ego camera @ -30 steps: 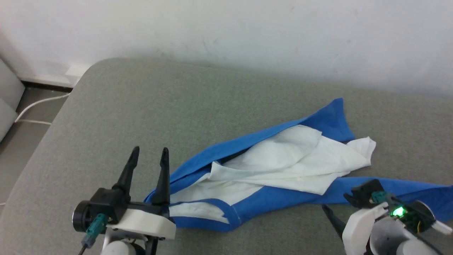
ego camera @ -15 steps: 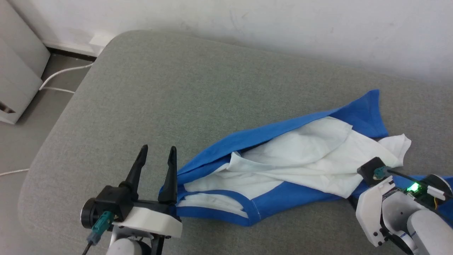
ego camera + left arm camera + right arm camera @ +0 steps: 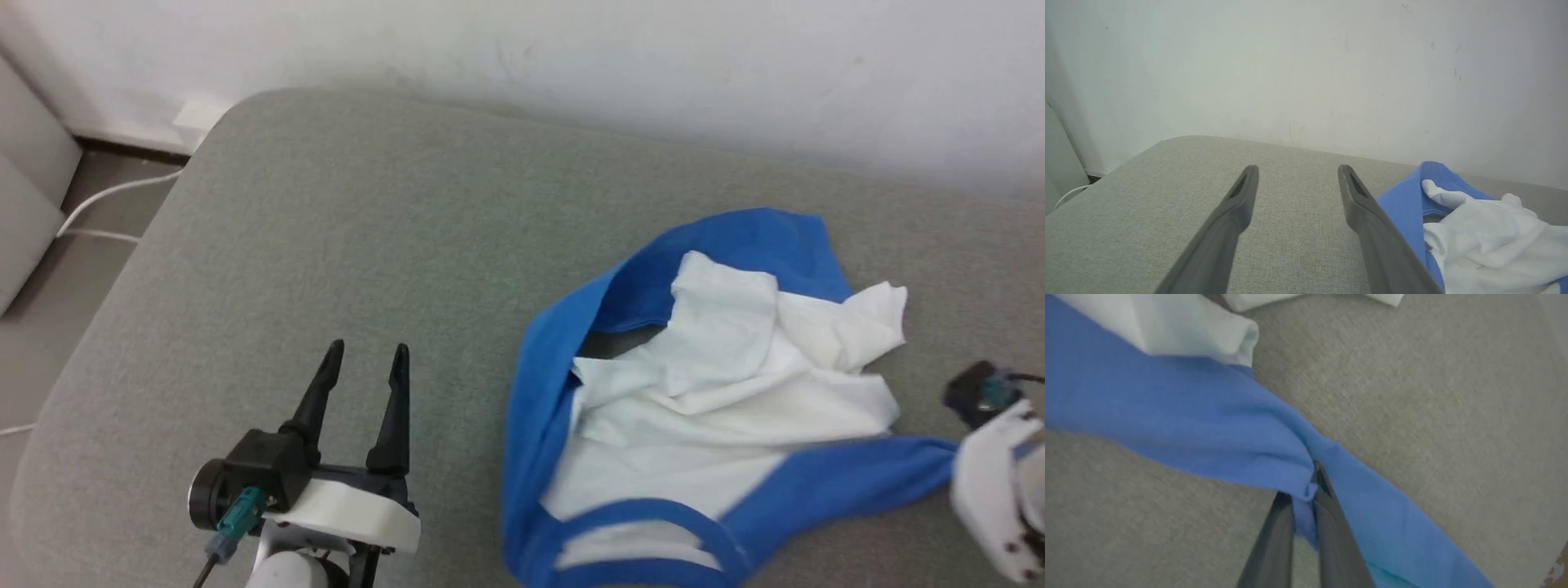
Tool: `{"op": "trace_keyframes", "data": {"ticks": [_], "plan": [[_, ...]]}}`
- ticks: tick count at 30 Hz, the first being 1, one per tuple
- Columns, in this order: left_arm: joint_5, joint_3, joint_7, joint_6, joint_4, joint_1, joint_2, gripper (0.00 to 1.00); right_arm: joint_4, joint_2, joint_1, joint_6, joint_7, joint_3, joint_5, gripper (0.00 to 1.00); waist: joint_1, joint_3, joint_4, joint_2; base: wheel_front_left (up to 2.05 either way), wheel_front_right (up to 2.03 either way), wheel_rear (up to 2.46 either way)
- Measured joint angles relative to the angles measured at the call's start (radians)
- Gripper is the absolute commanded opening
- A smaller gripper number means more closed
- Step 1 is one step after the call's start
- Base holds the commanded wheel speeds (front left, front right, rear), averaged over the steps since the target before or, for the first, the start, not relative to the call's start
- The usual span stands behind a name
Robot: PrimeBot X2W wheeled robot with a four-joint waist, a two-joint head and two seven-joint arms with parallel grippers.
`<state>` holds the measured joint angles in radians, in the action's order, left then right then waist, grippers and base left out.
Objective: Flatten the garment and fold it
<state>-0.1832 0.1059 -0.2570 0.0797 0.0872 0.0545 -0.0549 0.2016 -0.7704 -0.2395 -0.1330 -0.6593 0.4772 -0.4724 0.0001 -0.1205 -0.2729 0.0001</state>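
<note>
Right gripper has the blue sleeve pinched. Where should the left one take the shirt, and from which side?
Probably the blue band curving down the garment's left side, approached from the left across the cushion. It is the edge nearest the open left gripper, and opposite the right gripper's pinch, so pulling apart should spread it.

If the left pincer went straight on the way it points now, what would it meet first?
Probably nothing close: the open left pincer points across bare grey cushion toward the wall, with the garment off to its right. Whether it would graze the cushion first is unclear.
</note>
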Motion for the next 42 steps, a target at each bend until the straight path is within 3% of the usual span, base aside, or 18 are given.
{"op": "trace_keyframes", "data": {"ticks": [4, 7, 8, 9, 10, 16, 20, 24, 28, 34, 38, 42], "plan": [[-0.002, 0.015, 0.0, 0.0, 0.0, 0.0, 0.001, 1.0, -0.044, -0.114, 0.006, 0.0, -0.062, -0.002, -0.083, 0.0, -0.0001, 0.025, 0.024, 0.0, 0.0, 0.0, 0.0], [-0.008, 0.025, 0.0, 0.0, 0.0, 0.0, 0.001, 1.0, -0.035, -0.148, 0.003, 0.0, -0.056, 0.002, -0.098, 0.0, -0.0001, 0.033, 0.039, 0.0, 0.0, 0.0, 0.0], [-0.01, 0.03, 0.0, -0.001, 0.001, 0.0, 0.002, 1.0, -0.021, -0.146, 0.001, 0.0, -0.04, 0.003, -0.094, 0.07, -0.0001, 0.034, 0.043, 0.0, 0.0, 0.0, 0.0], [-0.011, 0.034, 0.0, -0.001, 0.001, 0.0, 0.002, 1.0, -0.005, -0.135, -0.002, 0.0, -0.013, 0.001, -0.085, 0.42, -0.0001, 0.032, 0.045, 0.0, 0.0, 0.0, 0.0], [-0.012, 0.039, 0.0, -0.001, 0.001, 0.0, 0.002, 1.0, 0.009, -0.118, -0.005, 0.0, 0.023, -0.002, -0.07, 1.0, -0.0001, 0.031, 0.045, 0.0, 0.0, 0.0, 0.0], [-0.012, 0.056, 0.0, -0.001, 0.008, 0.001, 0.003, 1.0, 0.052, 0.02, -0.009, 0.0, 0.236, -0.053, 0.006, 1.0, 0.0, 0.027, 0.057, 0.0, 0.0, 0.0, 0.0], [-0.013, 0.069, 0.0, 0.002, 0.021, 0.011, 0.003, 1.0, 0.01, 0.133, -0.002, 0.0, 0.385, -0.171, 0.023, 1.0, -0.0001, 0.034, 0.083, 0.0, 0.0, 0.0, 0.0], [-0.011, 0.097, 0.023, 0.008, 0.058, 0.037, 0.0, 1.0, -0.075, 0.241, 0.063, 0.0, 0.459, -0.285, 0.067, 1.0, -0.0002, 0.039, 0.12, 0.0, 0.0, 0.0, 0.0], [0.018, 0.142, 0.161, 0.009, 0.075, 0.113, -0.012, 1.0, -0.18, 0.352, 0.155, 0.0, 0.507, -0.395, 0.133, 1.0, -0.0002, 0.038, 0.163, 0.0, 0.0, 0.0, 0.0], [0.053, 0.179, 0.43, 0.006, 0.094, 0.238, -0.023, 1.0, -0.302, 0.504, 0.223, 0.0, 0.561, -0.462, 0.2, 1.0, -0.0002, 0.014, 0.23, 0.0, 0.0, 0.0, 0.0], [0.095, 0.191, 0.581, -0.021, 0.116, 0.312, -0.042, 1.0, -0.31, 0.554, 0.234, 0.0, 0.576, -0.452, 0.226, 1.0, -0.0001, -0.016, 0.271, 0.0, 0.0, 0.0, 0.0], [0.133, 0.194, 0.658, -0.042, 0.141, 0.37, -0.06, 1.0, -0.299, 0.578, 0.235, 0.0, 0.593, -0.443, 0.236, 1.0, -0.0001, -0.055, 0.305, 0.0, 0.0, 0.0, 0.0]]}}
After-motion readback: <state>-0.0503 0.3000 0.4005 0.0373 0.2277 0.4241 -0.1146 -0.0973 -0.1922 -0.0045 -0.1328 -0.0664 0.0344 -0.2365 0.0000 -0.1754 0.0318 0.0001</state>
